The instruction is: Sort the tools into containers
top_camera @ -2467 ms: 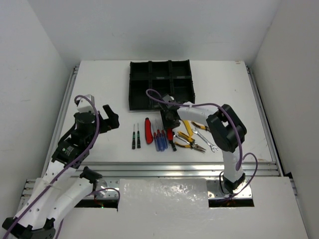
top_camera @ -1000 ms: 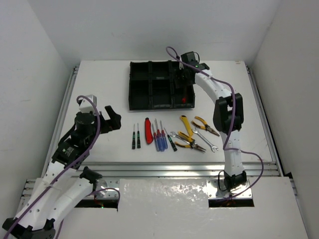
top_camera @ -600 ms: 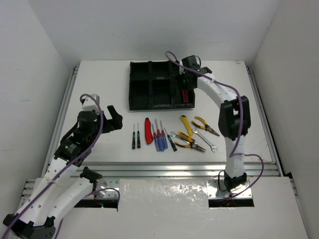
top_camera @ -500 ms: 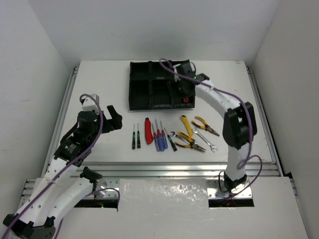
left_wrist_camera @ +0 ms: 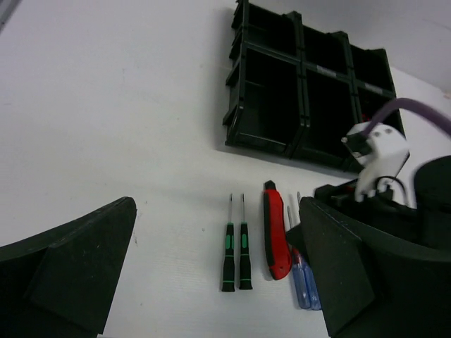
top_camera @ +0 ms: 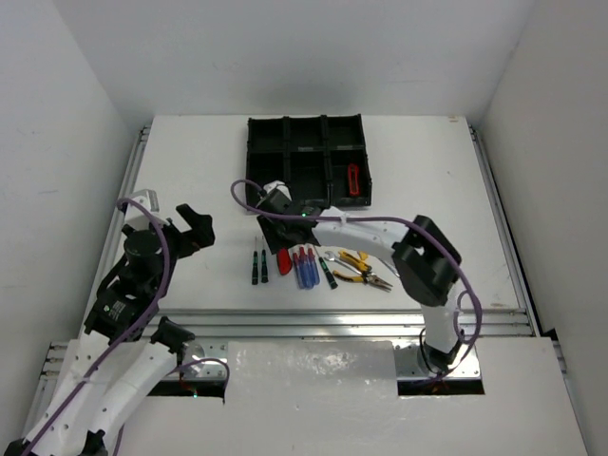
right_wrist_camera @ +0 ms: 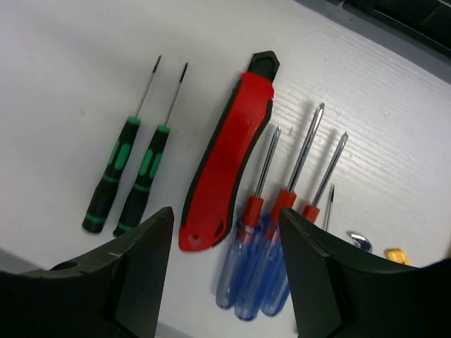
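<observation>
L arm (top_camera: pixel 122 302): rises fr. base at near left, elbow bent, wrist angled fwd and to the right.
L gripper (top_camera: pixel 193 226): held aloft, jaws spread wide.
R arm (top_camera: pixel 366 228): base at near right, upper link upright, elbow folded, forearm stretched out leftward.
R gripper (top_camera: pixel 269 211): low, tilted downward, jaws part-open. Wrist view shows both fingers (right_wrist_camera: pixel 134 274) w/ a clear gap between.
</observation>
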{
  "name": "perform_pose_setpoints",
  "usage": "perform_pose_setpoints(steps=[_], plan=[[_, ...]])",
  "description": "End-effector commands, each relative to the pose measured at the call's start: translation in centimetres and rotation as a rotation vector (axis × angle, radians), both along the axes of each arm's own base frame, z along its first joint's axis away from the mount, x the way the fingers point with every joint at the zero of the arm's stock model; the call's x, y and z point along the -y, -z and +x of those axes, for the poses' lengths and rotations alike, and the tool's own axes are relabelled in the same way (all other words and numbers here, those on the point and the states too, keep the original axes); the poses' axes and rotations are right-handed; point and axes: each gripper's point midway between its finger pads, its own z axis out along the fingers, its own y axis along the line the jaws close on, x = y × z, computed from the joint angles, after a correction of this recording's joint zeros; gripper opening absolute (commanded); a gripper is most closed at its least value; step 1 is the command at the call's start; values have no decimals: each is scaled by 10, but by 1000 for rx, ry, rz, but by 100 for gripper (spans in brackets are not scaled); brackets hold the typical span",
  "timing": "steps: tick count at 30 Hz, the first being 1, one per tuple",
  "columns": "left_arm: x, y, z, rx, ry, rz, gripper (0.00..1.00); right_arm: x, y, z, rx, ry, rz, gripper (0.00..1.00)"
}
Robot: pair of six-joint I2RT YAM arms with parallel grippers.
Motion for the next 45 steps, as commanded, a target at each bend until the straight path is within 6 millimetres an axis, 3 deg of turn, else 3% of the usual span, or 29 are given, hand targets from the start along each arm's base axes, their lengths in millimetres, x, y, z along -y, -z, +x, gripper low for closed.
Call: perform_pose_setpoints(steps=[1, 2, 8, 16, 28, 31, 34, 36, 40, 41, 44, 45], plan=[[-10, -12, -1, 44, -54, -19, 100, -16, -12, 26, 70, 86, 6, 62], [-10, -13, -1, 45, -56, -19, 100, -17, 1, 28, 59, 96, -23, 61], [-7, -13, 0, 49, -36, -19, 100, -29, 31, 24, 17, 67, -57, 59], [-5, -13, 0, 47, -25, -19, 100, -40, 50, 19, -17, 38, -79, 51], [-4, -13, -1, 49, -18, -19, 100, -37, 81, 6, -106, 57, -109, 50], [-4, -13, -1, 50, -17, -19, 100, -40, 81, 3, -118, 56, -86, 46], [-3, -13, 0, 50, -10, -19, 100, -44, 70, 0, -89, 49, -56, 32], [-2, -13, 0, 49, -6, -19, 100, -48, 52, 0, -58, 41, -19, 21], [0, -11, 2, 42, 4, -16, 100, -52, 9, 4, 24, 23, 43, 16], [1, -11, 2, 41, 4, -16, 100, -51, -11, 4, 56, 5, 77, 15], [1, -10, 3, 37, 7, -14, 100, -45, -36, 3, 118, -29, 119, 15], [1, -10, 3, 36, 7, -14, 100, -42, -64, 1, 159, -34, 165, 15]])
